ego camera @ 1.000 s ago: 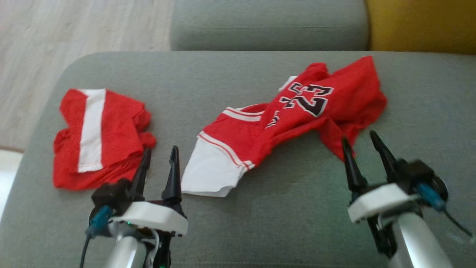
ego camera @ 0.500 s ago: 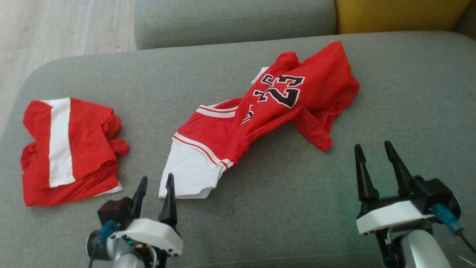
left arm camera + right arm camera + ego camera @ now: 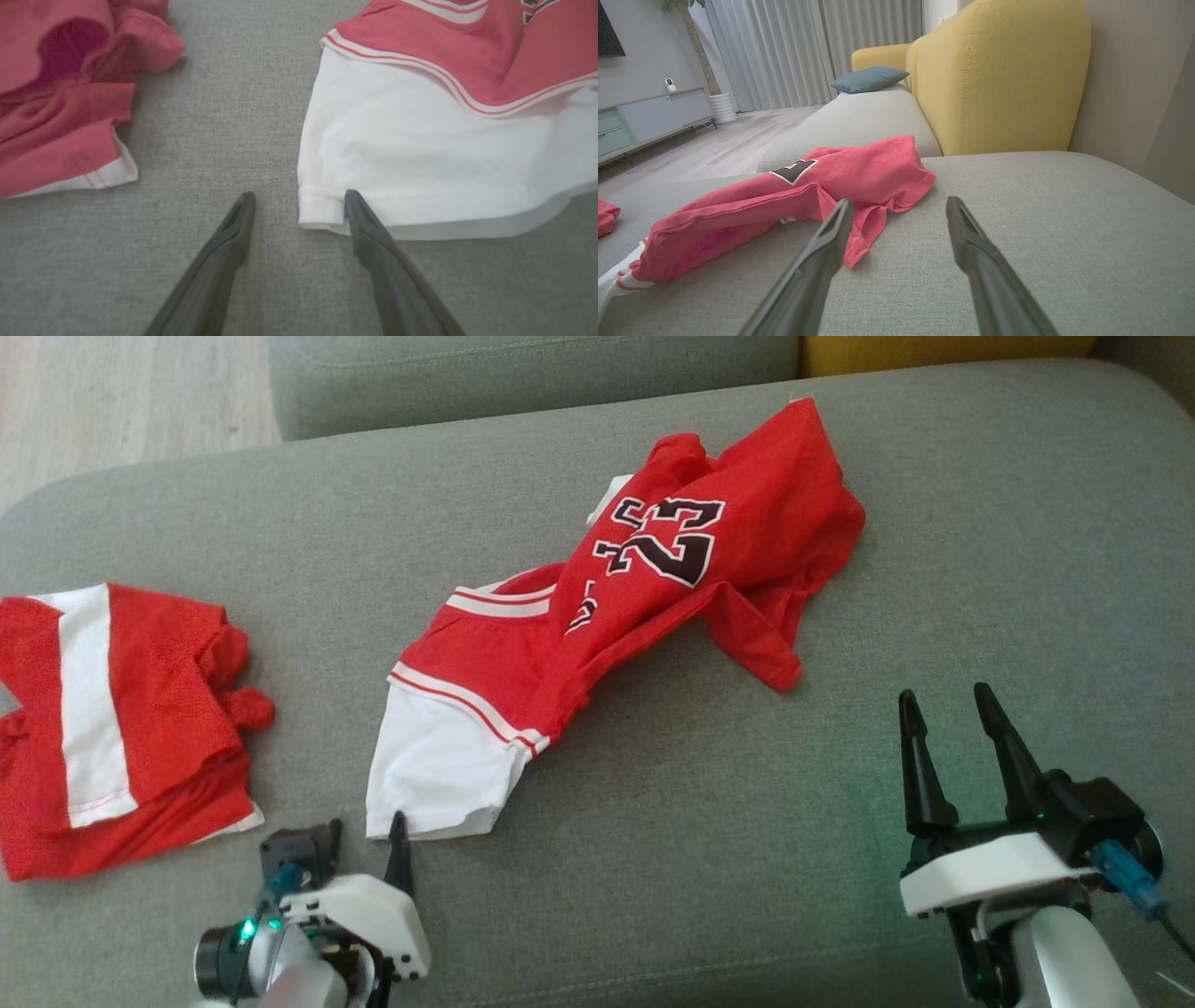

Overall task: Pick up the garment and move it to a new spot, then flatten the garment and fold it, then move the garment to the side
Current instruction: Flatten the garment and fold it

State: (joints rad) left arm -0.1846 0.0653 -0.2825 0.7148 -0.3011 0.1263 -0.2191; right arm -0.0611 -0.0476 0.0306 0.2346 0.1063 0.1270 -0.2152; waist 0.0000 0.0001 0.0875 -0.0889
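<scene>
Lower-left in head view, open left gripper point(image 3: 367, 821) is bracketing the white hem corner point(image 3: 317, 210) of the crumpled red-and-white jersey point(image 3: 653, 597) running up-right; open right gripper point(image 3: 943, 693) sitting farther off.

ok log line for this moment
stage: pre-grasp | left gripper: open, fingers at white hem corner of jersey | right gripper: open, clear of jersey | second red garment: folded
</scene>
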